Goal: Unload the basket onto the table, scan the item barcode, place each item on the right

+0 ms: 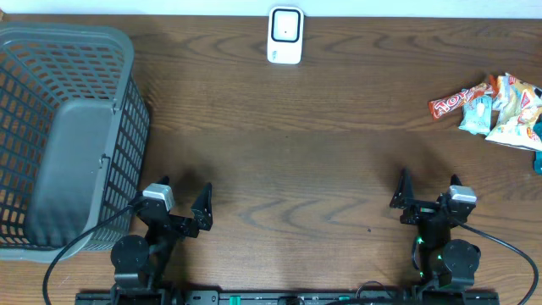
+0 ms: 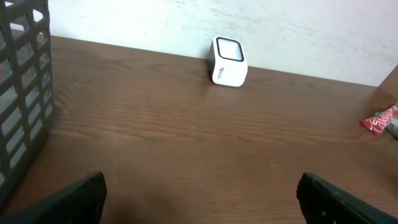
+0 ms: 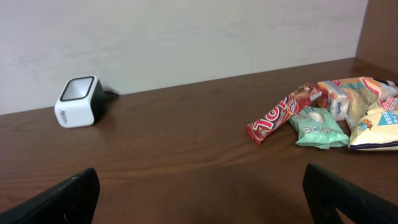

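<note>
The white barcode scanner (image 1: 285,36) stands at the table's far edge, its dark window facing up; it also shows in the left wrist view (image 2: 229,62) and the right wrist view (image 3: 79,101). Snack items lie at the far right: a red bar (image 1: 461,102) (image 3: 283,115), a teal packet (image 1: 477,114) (image 3: 317,127) and yellow-white bags (image 1: 518,110) (image 3: 373,118). My left gripper (image 1: 182,196) (image 2: 200,186) rests open near the front edge, nothing between its fingers. My right gripper (image 1: 429,191) (image 3: 200,180) is open too, holds nothing, and sits well short of the snacks.
A grey plastic basket (image 1: 127,51) (image 2: 25,93) takes up the left side of the table, just left of my left arm. Bare brown wood lies between the grippers and the scanner. A pale wall runs behind the table's far edge.
</note>
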You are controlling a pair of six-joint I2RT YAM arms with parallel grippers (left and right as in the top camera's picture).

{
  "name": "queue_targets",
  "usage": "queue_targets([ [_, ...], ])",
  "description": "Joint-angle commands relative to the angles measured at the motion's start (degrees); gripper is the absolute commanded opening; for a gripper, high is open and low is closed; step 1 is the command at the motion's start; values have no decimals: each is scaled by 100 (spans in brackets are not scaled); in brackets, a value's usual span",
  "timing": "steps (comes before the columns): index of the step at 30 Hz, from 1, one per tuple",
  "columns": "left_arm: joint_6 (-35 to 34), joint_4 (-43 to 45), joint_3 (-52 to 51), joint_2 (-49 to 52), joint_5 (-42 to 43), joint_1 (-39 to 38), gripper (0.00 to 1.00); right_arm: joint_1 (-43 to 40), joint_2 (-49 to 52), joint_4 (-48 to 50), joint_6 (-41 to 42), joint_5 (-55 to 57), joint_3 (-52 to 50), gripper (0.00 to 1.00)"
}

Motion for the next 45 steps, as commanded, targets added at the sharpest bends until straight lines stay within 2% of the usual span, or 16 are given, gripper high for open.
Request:
queue_targets([
  [1, 98, -142, -92, 0, -13, 13, 98, -20, -37, -22, -98, -35, -9, 99],
  [17, 98, -142, -92, 0, -15, 13, 98, -17, -37, -22, -101, -35, -9, 99],
  [22, 144, 52, -94, -28, -452, 13, 98, -17, -37, -22, -101, -35, -9, 99],
  [29, 1270, 719, -330, -28, -507, 13, 98, -20, -37, -22, -98, -35, -9, 99],
  [35, 1628, 778, -457, -28, -625, 13, 98, -17, -37, -22, -101, -35, -9, 99],
  [41, 1635, 702, -457, -28, -1200, 13, 98, -17, -37, -22, -101, -35, -9, 99],
  [45, 1620, 695, -457, -28, -1191, 7, 98, -20, -37, -22, -101, -35, -9, 99],
])
